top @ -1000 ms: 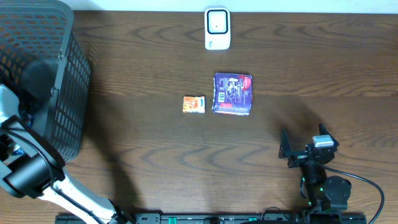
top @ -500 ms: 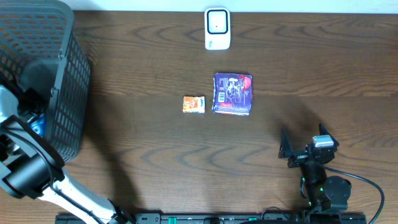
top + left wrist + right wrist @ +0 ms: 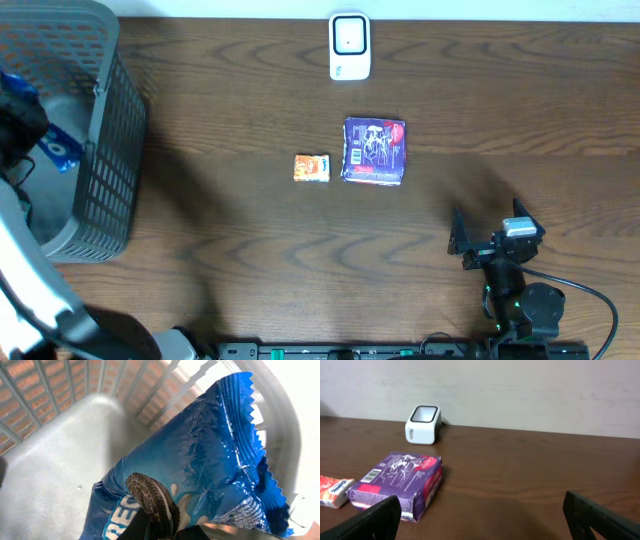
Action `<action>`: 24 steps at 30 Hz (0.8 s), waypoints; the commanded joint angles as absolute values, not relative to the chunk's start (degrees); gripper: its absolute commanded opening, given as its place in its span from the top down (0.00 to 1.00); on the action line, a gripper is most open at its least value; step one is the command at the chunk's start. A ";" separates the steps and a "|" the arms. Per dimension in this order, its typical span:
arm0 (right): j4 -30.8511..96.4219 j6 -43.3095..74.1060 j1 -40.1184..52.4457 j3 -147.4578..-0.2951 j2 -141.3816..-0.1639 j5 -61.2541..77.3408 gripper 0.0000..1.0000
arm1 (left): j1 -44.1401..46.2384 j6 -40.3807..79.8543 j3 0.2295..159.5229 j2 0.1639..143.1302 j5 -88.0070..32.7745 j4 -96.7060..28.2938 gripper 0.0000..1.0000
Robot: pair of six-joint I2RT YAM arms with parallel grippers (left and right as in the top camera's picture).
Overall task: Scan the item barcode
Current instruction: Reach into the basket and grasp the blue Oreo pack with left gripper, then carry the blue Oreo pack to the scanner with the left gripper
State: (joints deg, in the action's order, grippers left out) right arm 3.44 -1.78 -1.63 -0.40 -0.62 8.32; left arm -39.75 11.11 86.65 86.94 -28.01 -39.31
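My left pincer (image 3: 40, 135) is clamped narrow on the blue biscuit packet (image 3: 200, 460), holding it over the inside of the basket (image 3: 100, 200) at the left end of the counter (image 3: 230, 230). The scanner (image 3: 349, 46) stands well apart, to this pincer's right along the back edge. My right pincer (image 3: 487, 232) gapes wide and empty, nearer the scanner, but I judge the carry across belongs to the left arm.
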 commanded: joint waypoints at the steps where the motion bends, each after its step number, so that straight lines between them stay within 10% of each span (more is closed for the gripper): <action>1: 3.64 -2.22 -1.41 -0.32 -0.30 8.67 0.01 | -39.53 15.88 87.02 79.40 -36.05 -38.09 0.93; 24: 3.64 -2.22 -1.41 -0.32 -0.30 8.67 0.01 | -0.12 17.85 86.00 66.02 -34.83 -40.75 0.93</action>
